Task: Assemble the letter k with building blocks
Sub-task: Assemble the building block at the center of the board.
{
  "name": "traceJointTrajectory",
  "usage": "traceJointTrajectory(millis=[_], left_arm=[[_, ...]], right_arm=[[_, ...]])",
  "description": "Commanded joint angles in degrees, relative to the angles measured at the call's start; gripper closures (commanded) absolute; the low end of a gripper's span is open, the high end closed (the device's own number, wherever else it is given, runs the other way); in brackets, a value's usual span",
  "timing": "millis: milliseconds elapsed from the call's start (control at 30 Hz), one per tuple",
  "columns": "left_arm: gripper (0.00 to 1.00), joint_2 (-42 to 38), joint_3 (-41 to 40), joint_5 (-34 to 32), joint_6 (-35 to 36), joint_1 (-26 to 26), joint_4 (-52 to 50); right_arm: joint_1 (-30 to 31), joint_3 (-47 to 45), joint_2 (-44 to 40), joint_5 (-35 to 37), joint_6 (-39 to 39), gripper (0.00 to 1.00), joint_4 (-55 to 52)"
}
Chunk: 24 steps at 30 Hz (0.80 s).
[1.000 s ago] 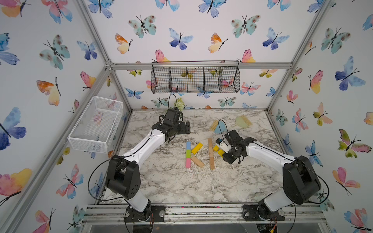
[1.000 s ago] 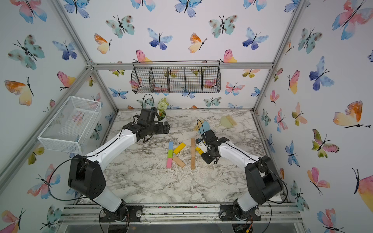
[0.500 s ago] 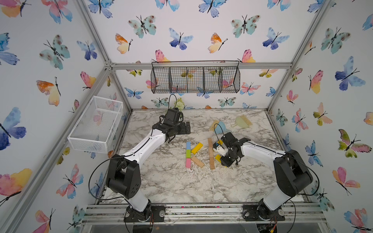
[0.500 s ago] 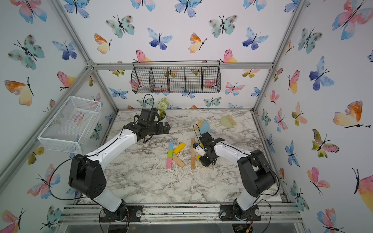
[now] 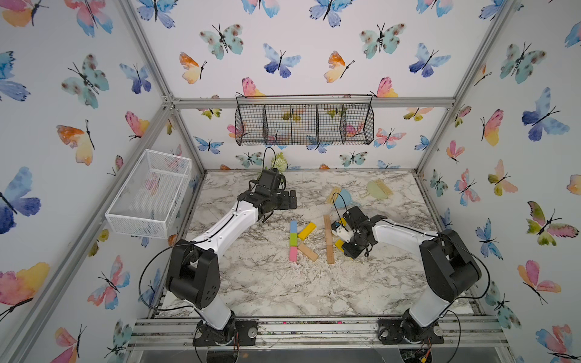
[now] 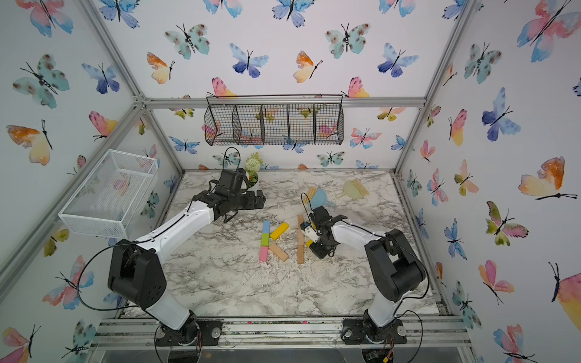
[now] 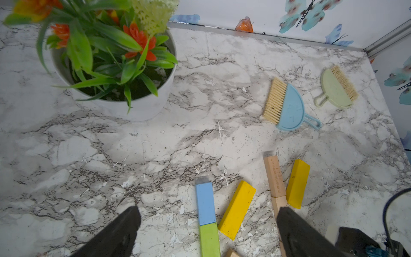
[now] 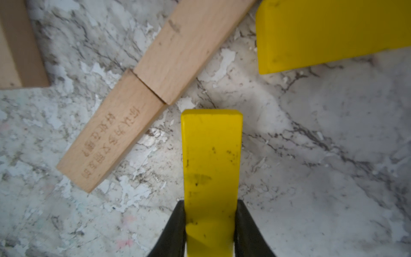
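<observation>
Right fingers (image 8: 173, 227) pinch one end of a yellow flat rectangular wooden bar (image 8: 211, 155), low at the marble worktop (image 8: 311, 178) right of centre, just beside the row of plain tan wooden bars (image 8: 124, 133). Left fingers (image 7: 120, 231) are spread wide and empty, toward the worktop's back-left. The bar looks light, stiff and paint-slick, so it's probably best gripped across its narrow width near an end, as here.
</observation>
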Motion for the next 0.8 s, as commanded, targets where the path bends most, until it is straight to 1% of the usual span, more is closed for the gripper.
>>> traceJointTrajectory(millis=[0, 767], left_arm=[[0.01, 0.39, 1.33, 0.58, 0.17, 0.36, -0.95], [0.0, 0.38, 1.3, 0.67, 0.07, 0.32, -0.95]], right_arm=[[0.29, 0.22, 1.55, 0.74, 0.98, 0.98, 1.36], [0.29, 2.84, 5.26, 0.05, 3.93, 0.98, 1.72]])
